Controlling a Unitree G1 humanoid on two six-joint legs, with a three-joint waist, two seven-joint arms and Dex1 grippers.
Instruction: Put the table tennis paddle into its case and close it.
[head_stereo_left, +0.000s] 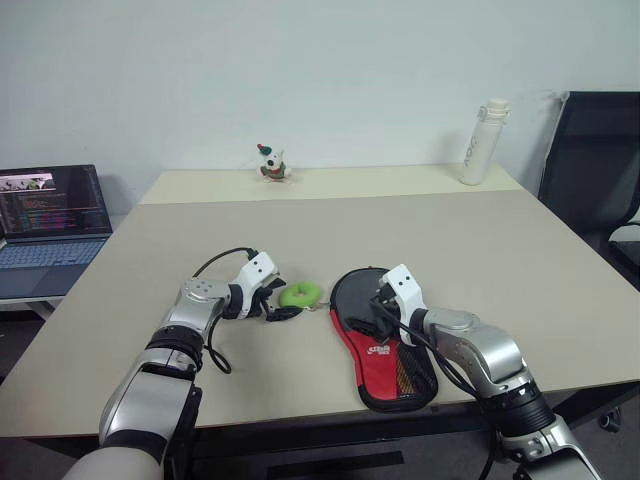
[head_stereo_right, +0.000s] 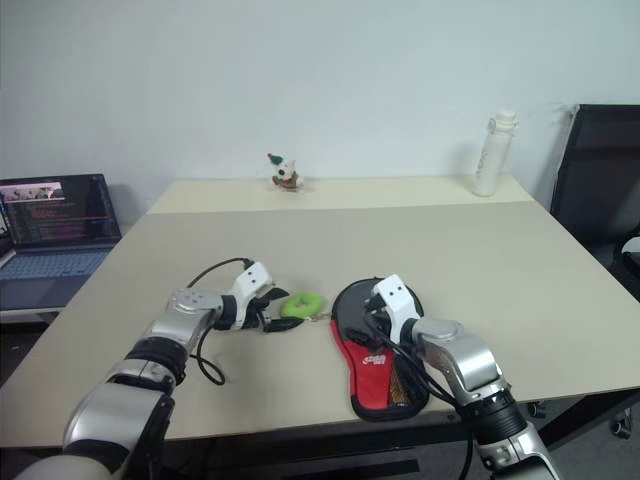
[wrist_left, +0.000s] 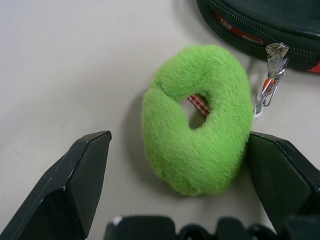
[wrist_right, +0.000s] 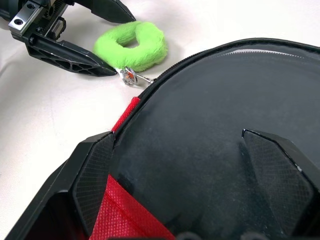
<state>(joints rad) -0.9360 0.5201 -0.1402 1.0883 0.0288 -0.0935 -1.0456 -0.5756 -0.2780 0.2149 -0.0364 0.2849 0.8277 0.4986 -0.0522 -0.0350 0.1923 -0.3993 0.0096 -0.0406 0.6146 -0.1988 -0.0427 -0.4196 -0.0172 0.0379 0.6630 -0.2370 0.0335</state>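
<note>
The case (head_stereo_left: 377, 366), black on top and red lower down, lies flat near the table's front edge. A fuzzy green ring tag (wrist_left: 197, 120) hangs from its zip slider (wrist_left: 275, 52) by a small metal clip. My left gripper (head_stereo_left: 282, 300) is open with the green tag (head_stereo_left: 300, 294) between its fingers. One finger (wrist_left: 280, 180) is against the fuzz and the other stands apart from it. My right gripper (wrist_right: 175, 140) is open, its fingers spread just over the case's black round part (wrist_right: 210, 100). The table tennis paddle is hidden.
The beige table (head_stereo_left: 480, 250) stretches far ahead. A small toy figure (head_stereo_left: 270, 163) and a white bottle (head_stereo_left: 483, 140) stand at its back edge. An open laptop (head_stereo_left: 50, 215) sits off to the left and a black chair (head_stereo_left: 600, 160) to the right.
</note>
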